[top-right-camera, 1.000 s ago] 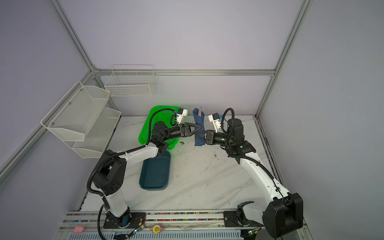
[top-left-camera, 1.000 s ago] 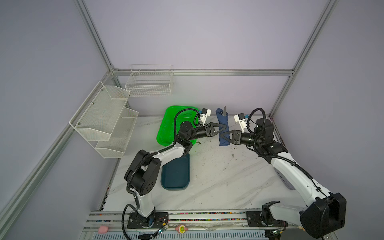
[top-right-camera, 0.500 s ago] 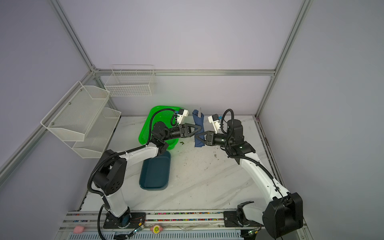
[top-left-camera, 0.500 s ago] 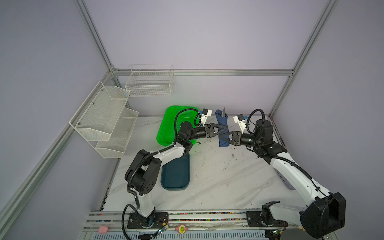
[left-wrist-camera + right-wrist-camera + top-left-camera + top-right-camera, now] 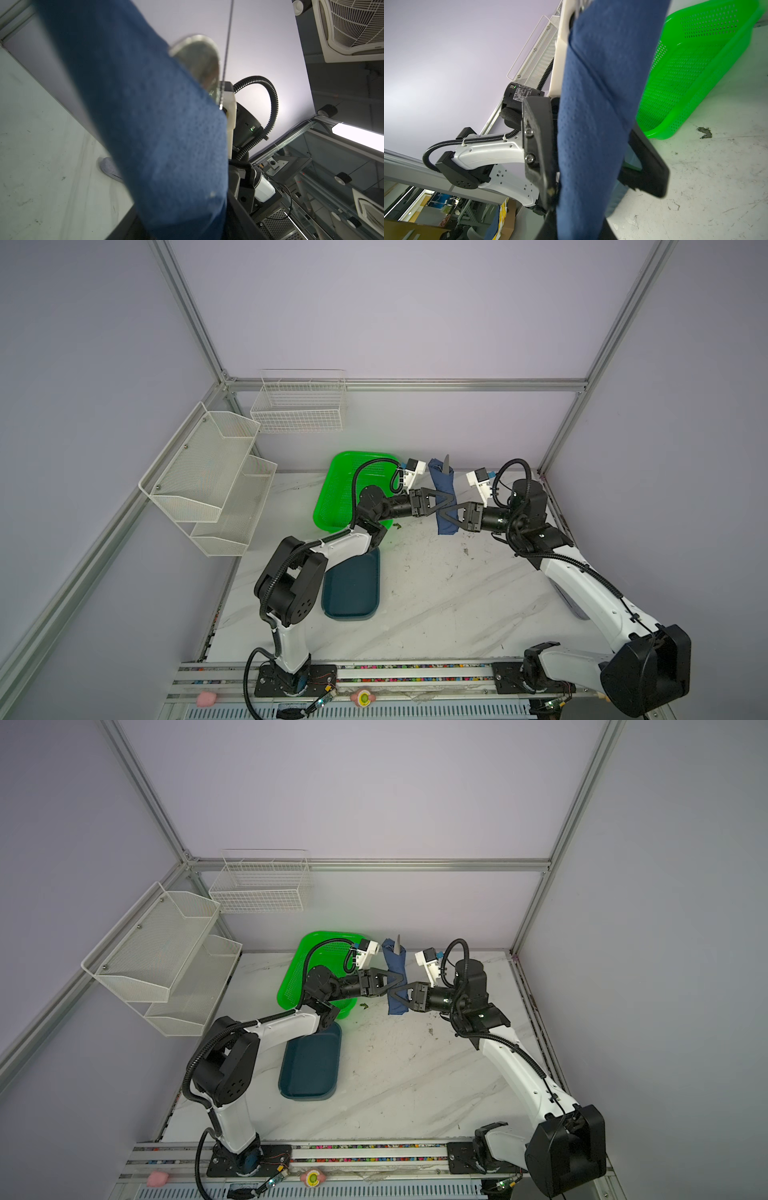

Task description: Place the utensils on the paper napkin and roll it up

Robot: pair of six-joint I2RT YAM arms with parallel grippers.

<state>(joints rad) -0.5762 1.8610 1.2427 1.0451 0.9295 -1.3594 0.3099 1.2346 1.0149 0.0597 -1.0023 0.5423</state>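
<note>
tabletop (image 5: 436, 593), utensils (image 5: 446, 462) in rolled napkin (image 5: 441, 481)

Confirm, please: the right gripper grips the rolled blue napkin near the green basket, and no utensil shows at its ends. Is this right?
Not quite. A silver utensil tip sticks out of one end of the napkin, as both top views show. The right gripper does grip the roll.

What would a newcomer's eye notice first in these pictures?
The rolled navy napkin, held up between the left gripper and right gripper at the back middle of the table, with a knife tip poking from its top. Next, the bright green basket just left of it.
</note>
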